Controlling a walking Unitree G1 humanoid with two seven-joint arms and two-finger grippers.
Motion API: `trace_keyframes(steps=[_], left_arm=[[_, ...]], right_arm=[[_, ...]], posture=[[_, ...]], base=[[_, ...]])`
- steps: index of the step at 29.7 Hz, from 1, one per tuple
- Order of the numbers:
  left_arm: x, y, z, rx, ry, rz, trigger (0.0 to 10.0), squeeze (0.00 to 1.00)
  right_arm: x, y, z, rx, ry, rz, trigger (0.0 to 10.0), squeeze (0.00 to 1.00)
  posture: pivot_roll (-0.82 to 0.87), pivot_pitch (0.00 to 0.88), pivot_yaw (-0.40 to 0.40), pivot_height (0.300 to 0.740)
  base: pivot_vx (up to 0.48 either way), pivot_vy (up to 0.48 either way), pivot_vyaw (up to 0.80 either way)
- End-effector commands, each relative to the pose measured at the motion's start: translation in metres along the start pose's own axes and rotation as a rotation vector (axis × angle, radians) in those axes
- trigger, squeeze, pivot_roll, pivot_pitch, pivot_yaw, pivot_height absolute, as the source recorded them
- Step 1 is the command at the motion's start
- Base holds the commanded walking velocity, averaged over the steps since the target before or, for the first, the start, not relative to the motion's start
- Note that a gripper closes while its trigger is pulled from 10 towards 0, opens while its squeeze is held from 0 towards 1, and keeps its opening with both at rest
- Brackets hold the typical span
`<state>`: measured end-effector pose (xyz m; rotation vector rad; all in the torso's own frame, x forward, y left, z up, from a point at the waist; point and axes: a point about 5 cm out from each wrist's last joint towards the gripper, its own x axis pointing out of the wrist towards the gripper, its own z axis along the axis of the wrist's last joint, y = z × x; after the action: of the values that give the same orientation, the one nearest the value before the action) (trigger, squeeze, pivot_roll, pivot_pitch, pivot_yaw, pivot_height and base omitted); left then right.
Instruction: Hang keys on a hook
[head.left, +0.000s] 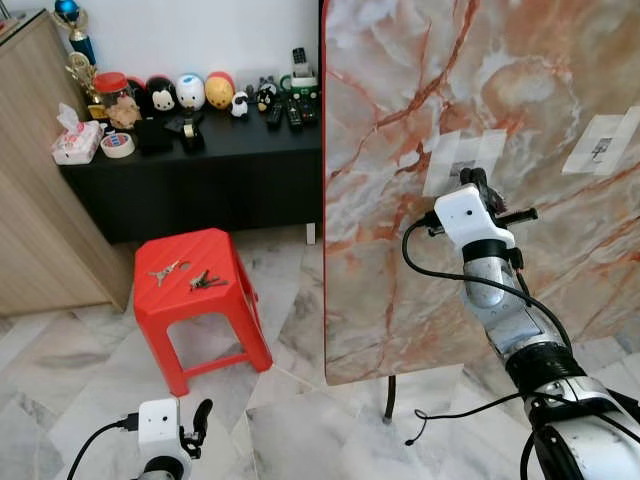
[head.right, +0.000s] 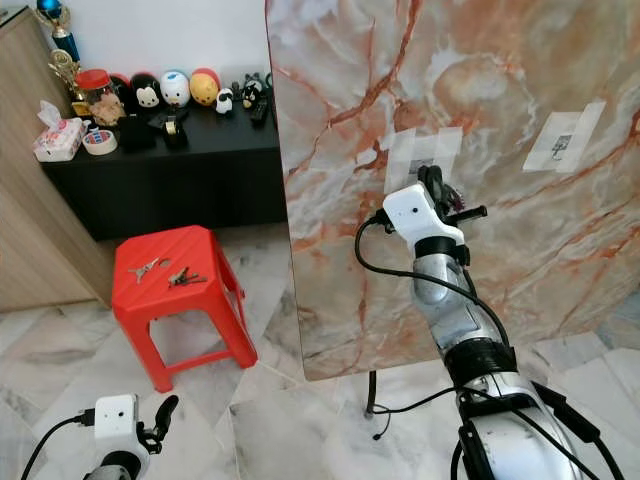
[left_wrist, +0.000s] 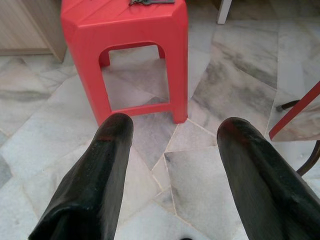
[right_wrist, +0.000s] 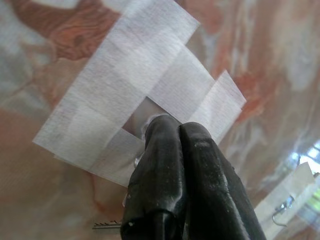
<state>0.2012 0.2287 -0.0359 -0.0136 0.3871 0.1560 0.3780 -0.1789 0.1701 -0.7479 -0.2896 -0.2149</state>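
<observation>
My right gripper is raised against the upright marble board, its tips pressed to a patch of white tape that holds a small hook. Its fingers are shut together, and a toothed key blade sticks out beneath them. A second taped hook sits further right on the board. Two more key bunches lie on top of the red stool. My left gripper hangs low over the floor, open and holding nothing, facing the stool.
A black sideboard with toys, remotes and a tissue box stands against the back wall. A wooden cabinet is at the left. The board's stand foot and a loose cable are on the marble floor.
</observation>
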Motion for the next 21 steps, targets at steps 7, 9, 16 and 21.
trace_keyframes(steps=[7,9,16,21], left_arm=[[0.0004,-0.0011,0.0007,0.0,-0.005,-0.003,10.0,0.0],[0.0008,-0.0016,0.0011,-0.001,-0.006,-0.004,10.0,0.0],[0.0007,-0.0014,0.001,0.0,-0.006,-0.003,10.0,0.0],[0.0004,-0.0013,0.0003,-0.001,-0.003,-0.001,10.0,0.0]], right_arm=[[0.0068,0.0009,0.0066,-0.048,-0.037,0.043,10.0,0.0],[0.0072,0.003,0.006,-0.067,-0.036,0.063,10.0,0.0],[0.0074,0.0048,0.0039,-0.093,-0.026,0.084,10.0,0.0],[0.0068,0.0074,0.0027,-0.102,-0.017,0.098,10.0,0.0]], posture=[[0.04,0.068,-0.001,0.722],[0.04,0.068,-0.001,0.722],[0.04,0.071,-0.002,0.722],[0.04,0.071,-0.003,0.722]], base=[[0.0,0.0,0.0],[0.0,0.0,0.0],[0.0,0.0,0.0],[0.0,0.0,0.0]])
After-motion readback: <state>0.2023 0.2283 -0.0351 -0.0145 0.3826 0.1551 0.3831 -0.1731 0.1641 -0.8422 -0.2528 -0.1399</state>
